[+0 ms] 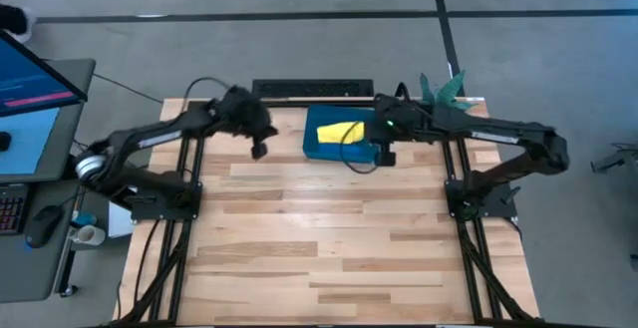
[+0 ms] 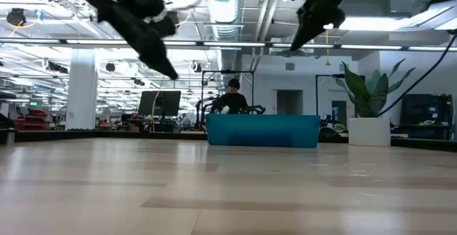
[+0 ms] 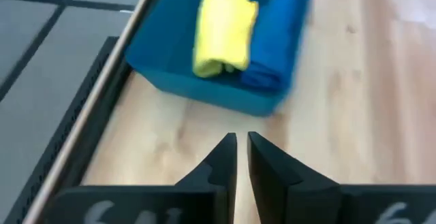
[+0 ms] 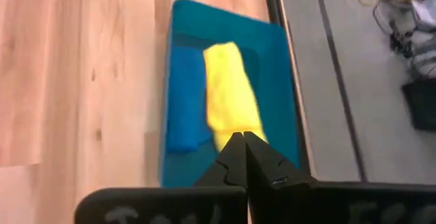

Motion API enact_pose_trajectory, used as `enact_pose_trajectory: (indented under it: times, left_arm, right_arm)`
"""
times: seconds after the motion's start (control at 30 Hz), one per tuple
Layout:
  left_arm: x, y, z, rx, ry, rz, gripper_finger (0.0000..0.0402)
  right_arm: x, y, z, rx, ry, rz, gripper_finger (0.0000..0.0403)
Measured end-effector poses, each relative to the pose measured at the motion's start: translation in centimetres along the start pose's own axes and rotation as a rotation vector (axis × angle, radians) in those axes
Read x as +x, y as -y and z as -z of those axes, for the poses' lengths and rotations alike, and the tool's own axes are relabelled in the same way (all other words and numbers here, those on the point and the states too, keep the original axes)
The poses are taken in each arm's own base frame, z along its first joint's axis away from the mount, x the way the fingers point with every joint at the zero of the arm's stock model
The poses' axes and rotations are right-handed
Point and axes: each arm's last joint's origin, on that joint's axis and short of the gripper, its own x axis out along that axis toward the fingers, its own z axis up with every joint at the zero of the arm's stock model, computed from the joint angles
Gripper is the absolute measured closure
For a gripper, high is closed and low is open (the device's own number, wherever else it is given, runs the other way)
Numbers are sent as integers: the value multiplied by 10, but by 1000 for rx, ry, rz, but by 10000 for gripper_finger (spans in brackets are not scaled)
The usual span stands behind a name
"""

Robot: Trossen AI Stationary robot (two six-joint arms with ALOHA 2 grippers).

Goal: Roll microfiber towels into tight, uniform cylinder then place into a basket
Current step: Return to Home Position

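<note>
Left gripper point(image 3: 240, 137): closest thing in my wrist feed. Its fingers are almost together with only a sliver between them, holding nothing. It is raised above the desk point(image 1: 329, 258), just beside the basket point(image 3: 204, 91) on the left arm's side.
Right gripper point(image 4: 238, 137): fingers pressed together and empty, hanging over the basket's edge on the right arm's side, clear of the cloth.
Yellow towel point(image 4: 231, 94): rolled, lying inside the basket along its length, on the side toward the desk's back rail.
Blue towel point(image 4: 184, 101): rolled, inside the basket, touching the yellow towel side by side. Parallel rolls are what lets both fit under such low walls, I judge.
Basket placement: at the back of the desk, between the two arms, so either arm can reach it.
Step in hand: with both rolls in, I read this as pulling the arms back to rest.
Risk: I'd lift the right gripper first, so it cannot nudge the basket wall.
Background: plant pot point(image 2: 369, 130) near the basket; a person point(image 2: 232, 99) well beyond the desk.
</note>
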Motion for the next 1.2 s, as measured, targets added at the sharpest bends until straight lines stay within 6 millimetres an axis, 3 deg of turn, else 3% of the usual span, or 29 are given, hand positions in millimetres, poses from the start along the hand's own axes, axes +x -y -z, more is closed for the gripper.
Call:
enact_pose_trajectory:
  times: [0.27, 0.47, 0.7, 0.87, 1.2]
  left_arm:
    - [-55, 46, 38, -6, 223, 3, 390]
    - [-82, 68, 70, -35, 427, -23, 400]
    - [-90, 85, 105, -74, 531, 21, 401]
    - [-86, 93, 125, -81, 584, 54, 401]
    - [-83, 98, 143, -83, 667, 34, 401]
  right_arm:
    - [-19, -28, 39, 167, 79, -4, 380]
    - [-38, -44, 57, 261, 207, -11, 379]
    - [-56, -57, 70, 273, 399, -12, 386]
    - [-58, -69, 87, 301, 461, -33, 381]
    - [-59, -81, 114, 344, 595, 5, 383]
